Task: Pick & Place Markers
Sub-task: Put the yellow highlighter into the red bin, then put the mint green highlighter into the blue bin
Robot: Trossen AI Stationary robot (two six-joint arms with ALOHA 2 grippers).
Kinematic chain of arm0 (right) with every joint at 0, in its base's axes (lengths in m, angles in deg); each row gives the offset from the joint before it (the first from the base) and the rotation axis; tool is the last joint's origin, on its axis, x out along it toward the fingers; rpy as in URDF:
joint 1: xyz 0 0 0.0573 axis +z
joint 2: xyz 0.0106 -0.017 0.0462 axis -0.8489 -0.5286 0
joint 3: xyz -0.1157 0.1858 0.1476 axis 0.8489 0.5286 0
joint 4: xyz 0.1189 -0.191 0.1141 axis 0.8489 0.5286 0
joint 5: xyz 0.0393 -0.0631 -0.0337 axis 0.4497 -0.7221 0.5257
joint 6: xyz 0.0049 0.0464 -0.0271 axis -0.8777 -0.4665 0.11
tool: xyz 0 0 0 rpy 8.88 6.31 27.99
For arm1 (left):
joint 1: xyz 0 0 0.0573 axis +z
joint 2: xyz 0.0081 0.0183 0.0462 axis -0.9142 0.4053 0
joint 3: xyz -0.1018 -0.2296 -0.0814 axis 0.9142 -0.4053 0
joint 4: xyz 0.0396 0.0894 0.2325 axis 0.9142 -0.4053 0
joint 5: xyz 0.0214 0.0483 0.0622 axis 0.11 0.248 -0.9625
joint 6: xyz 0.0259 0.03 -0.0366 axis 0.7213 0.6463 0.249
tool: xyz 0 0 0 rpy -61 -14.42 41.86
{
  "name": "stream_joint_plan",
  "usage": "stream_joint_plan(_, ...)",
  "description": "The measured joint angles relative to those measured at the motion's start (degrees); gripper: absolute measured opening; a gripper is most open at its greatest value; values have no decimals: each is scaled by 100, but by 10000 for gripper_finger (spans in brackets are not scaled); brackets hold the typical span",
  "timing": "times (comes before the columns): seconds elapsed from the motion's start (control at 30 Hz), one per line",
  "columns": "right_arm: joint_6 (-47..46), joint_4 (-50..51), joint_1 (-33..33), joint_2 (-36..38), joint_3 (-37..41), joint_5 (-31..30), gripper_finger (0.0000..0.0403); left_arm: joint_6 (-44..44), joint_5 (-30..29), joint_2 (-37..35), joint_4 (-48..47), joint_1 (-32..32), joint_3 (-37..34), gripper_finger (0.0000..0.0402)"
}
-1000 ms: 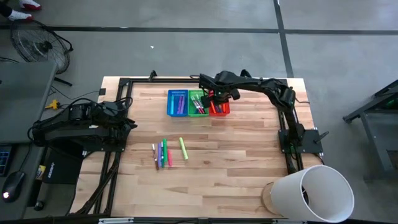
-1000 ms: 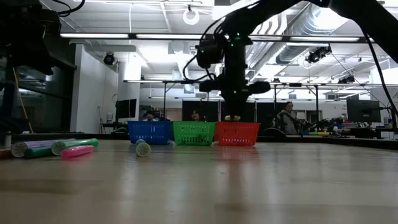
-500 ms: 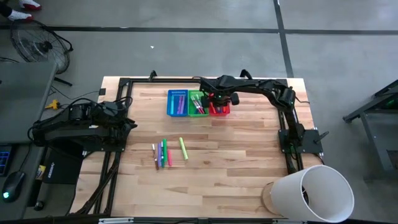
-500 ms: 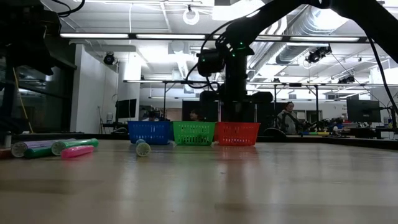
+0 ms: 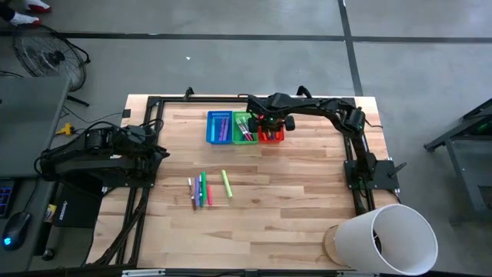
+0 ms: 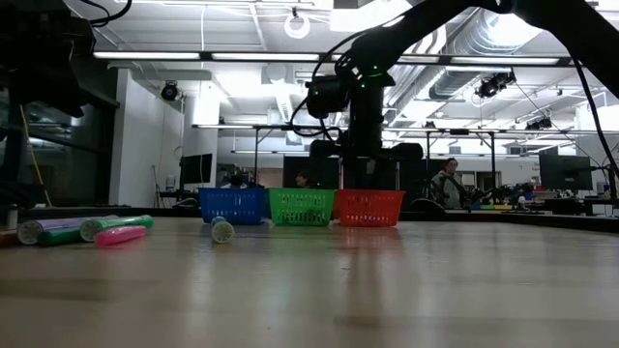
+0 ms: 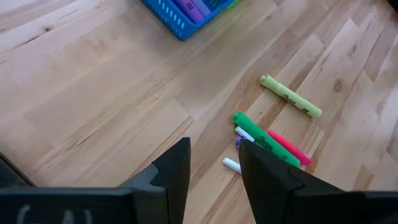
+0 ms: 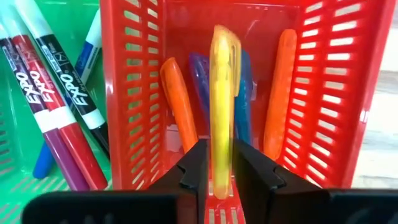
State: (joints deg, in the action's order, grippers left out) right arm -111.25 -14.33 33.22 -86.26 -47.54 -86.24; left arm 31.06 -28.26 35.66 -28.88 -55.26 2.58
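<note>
My right gripper point(image 5: 269, 123) points down into the red basket point(image 5: 274, 135) at the far middle of the table and is opening, letting go of a yellow marker point(image 8: 221, 106). Orange and blue markers point(image 8: 174, 99) lie on that basket's floor. The green basket point(image 5: 244, 127) and the blue basket point(image 5: 219, 127) stand beside it, also holding markers. Several loose markers point(image 5: 201, 189) lie flat on the table in front of the baskets. My left gripper point(image 7: 214, 168) hangs open above the table's left side, over bare wood, short of those markers point(image 7: 270, 142). My right gripper has the yellow marker's end point(image 8: 220, 177) between its two opening fingers, which come from above and point down. The marker reaches away from the fingers along the red basket's length, above the markers lying inside. Whether its far end rests on them I cannot tell.
A large white cylinder point(image 5: 388, 240) lies at the table's near right corner. A black frame runs along the table's edges point(image 5: 154, 104). Bare wood lies between the loose markers and the baskets.
My right gripper has sunk with the yellow marker down into the red basket, and its wrist has rolled somewhat. The loose markers have stayed where they were.
</note>
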Motion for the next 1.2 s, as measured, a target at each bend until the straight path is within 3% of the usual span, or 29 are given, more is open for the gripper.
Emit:
stream_joint_plan(0.43,361,8,77,60,-11,-16,73,0,36,0,-2,2,0,136)
stream_joint_plan(0.7,688,-21,253,672,-17,-498,74,2,57,2,0,2,0,136)
stream_joint_plan(1.0,1117,52,618,1379,-24,-647,74,-2,68,2,7,2,0,136)
stream_joint_plan(1.2,1134,963,1100,1731,-22,-1458,74,-77,84,2,137,1,0,136)
